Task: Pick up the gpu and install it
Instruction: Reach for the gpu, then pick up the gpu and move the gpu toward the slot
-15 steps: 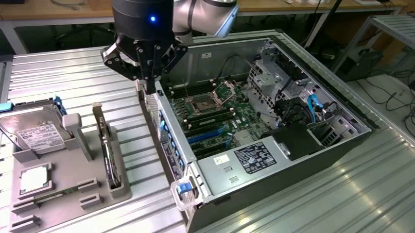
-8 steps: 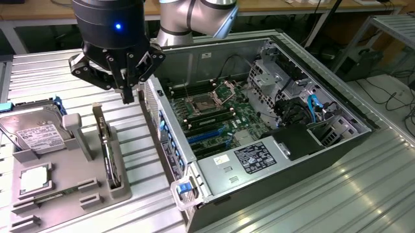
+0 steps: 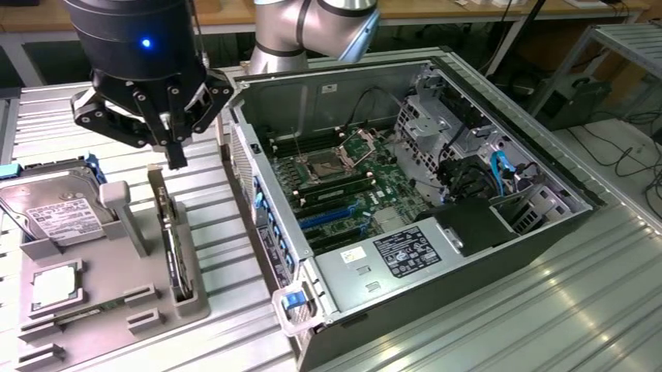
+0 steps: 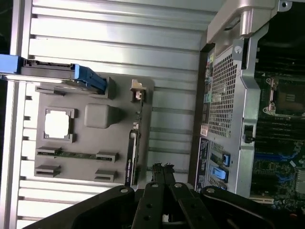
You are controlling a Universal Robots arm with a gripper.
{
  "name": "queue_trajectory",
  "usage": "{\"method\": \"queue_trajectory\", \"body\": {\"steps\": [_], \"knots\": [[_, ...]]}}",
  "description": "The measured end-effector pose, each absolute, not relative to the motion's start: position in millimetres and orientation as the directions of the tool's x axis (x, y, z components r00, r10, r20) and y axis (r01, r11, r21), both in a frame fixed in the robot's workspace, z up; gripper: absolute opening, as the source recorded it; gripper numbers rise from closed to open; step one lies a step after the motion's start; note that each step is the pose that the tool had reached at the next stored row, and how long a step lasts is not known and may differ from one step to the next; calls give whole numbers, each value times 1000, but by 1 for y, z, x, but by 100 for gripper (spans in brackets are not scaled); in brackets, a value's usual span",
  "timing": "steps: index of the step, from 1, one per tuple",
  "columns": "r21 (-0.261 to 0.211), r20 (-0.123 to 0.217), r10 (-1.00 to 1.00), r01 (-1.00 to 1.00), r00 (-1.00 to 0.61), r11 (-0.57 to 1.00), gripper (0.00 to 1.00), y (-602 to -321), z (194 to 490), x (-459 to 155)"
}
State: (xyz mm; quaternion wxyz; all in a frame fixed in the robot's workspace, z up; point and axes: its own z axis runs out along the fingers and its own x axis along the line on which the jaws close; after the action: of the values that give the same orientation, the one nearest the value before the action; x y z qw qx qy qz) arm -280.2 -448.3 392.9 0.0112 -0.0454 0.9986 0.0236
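The gpu (image 3: pixel 169 232) stands on its long edge in a slot of the grey holder tray (image 3: pixel 114 310), at the exterior view's left; it looks thin and dark, with a metal bracket at its far end. My gripper (image 3: pixel 176 163) hangs high up, a little to the right of the card, fingers shut together with nothing between them, not touching the card. In the wrist view the gpu (image 4: pixel 135 143) shows as a narrow strip beside the shut fingertips (image 4: pixel 157 168). The open computer case (image 3: pixel 414 194) lies on its side to the right, with blue expansion slots (image 3: pixel 336 213) on its motherboard.
A silver hard drive (image 3: pixel 57 209) with a white label leans in the tray's far corner. A square processor chip (image 3: pixel 54 285) sits in a tray pocket, and a memory stick (image 4: pixel 76 155) lies beside it. The ribbed metal table (image 3: pixel 579 310) extends around the case.
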Motion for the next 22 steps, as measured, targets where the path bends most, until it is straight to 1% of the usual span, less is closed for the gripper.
{"method": "queue_trajectory", "body": {"steps": [5,9,22], "knots": [[46,-24,-94,-95,-995,994,11,-448,393,-301],[46,-25,-95,-96,-995,994,11,-442,392,-318],[46,-25,-95,-96,-995,994,11,-442,392,-320]]}}
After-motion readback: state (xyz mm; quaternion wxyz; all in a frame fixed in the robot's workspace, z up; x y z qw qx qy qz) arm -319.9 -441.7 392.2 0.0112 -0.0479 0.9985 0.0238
